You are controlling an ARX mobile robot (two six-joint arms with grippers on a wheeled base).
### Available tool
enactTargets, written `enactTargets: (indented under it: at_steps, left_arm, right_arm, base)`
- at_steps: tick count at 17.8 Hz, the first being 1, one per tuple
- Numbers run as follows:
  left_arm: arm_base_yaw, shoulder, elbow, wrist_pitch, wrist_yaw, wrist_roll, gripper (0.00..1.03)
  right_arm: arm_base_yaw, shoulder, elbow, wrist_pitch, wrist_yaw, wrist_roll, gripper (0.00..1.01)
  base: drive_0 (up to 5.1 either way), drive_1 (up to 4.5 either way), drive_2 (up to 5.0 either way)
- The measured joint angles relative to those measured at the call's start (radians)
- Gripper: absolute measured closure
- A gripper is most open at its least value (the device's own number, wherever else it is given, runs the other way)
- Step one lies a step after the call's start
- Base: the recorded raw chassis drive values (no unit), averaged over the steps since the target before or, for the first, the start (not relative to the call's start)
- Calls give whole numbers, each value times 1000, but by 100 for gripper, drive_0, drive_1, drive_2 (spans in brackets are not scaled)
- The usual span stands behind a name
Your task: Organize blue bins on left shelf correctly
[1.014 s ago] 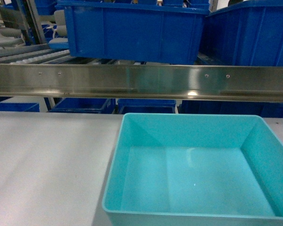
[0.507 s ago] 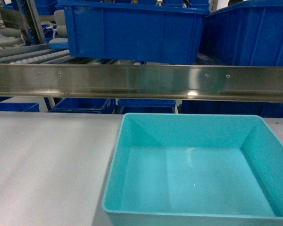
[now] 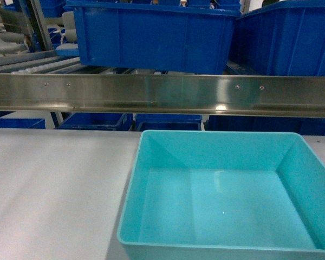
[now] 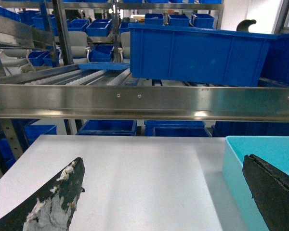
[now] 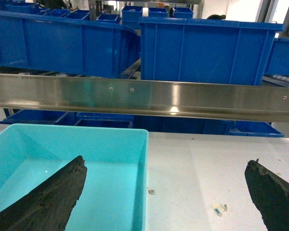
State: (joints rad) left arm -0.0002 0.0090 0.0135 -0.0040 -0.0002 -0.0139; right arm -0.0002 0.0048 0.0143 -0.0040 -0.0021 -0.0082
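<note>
A light turquoise blue bin [image 3: 227,211] stands empty on the white tabletop, just in front of the shelf's steel rail [image 3: 162,95]. Neither gripper shows in the head view. In the left wrist view my left gripper [image 4: 163,163] is open; its left finger hangs over bare table and its right finger over the bin's [image 4: 265,147] left wall. My right gripper [image 5: 166,161] is open too. It straddles the right wall of the bin [image 5: 111,159], left finger over the inside, right finger over the table. Nothing is held.
Two large dark blue ribbed bins [image 3: 151,35] [image 3: 287,38] sit on the shelf above the rail, with white roller tracks [image 3: 38,65] to their left. More dark bins [image 3: 97,120] lie below. A scrap of tape [image 5: 219,208] lies on the tabletop [image 3: 54,184].
</note>
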Motion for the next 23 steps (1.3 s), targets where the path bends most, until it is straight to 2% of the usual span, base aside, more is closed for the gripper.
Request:
enactTargets:
  at_steps: [2,3,4,5,6,7,8,9,10,12,13,19,23]
  left_arm:
    - [0,0,0,0,0,0,5]
    - [-34,47,1,83,-40,-7,5]
    - [-126,179,20,186,-101,-8,5]
    - [-225,331,28,285,-151,-14,5]
    - [-302,466,27,380,-224,-28,5]
    - [-381,603,35,475,-313,-42,5]
    - [-448,726,54,560,-365,-55,5]
    - [-504,872,95,646,-397,-69,5]
    - [-524,984,137,690,-409,-91,5]
    - [-547,1238,247,704,-442,-154,5]
    - [-547,1262,259,703,-448,-162,5]
    - [-546,1320,284,685,-472,-171,5]
    - [-546,1316,284,689,-472,-171,5]
  right_arm:
    - [0,0,0,0,0,0,3]
    - [15,74,1,120,22,-3,3]
    - [20,190,7,223,25,-9,3]
    - [34,378,10,377,34,-14,3]
    - [30,564,27,516,26,-11,3]
    - [16,727,69,589,3,-7,3]
    - [0,844,99,648,-23,-6,3]
    - [-10,961,146,604,-39,1,3]
    - [-23,1056,171,594,-53,9,3]
    - [-100,1242,235,587,-94,19,3]
    - [-108,1254,245,587,-99,17,3]
    - [-126,1242,261,586,-105,-18,3]
    - [-126,1241,261,585,-106,-22,3]
  base:
    - [0,0,0]
    - [0,0,0]
    - [0,0,0]
    - [0,0,0]
    - [0,0,0]
    - [0,0,0]
    - [0,0,0]
    - [0,0,0]
    - [0,0,0]
    - [0,0,0]
    - [0,0,0]
    - [0,0,0]
    - [0,0,0]
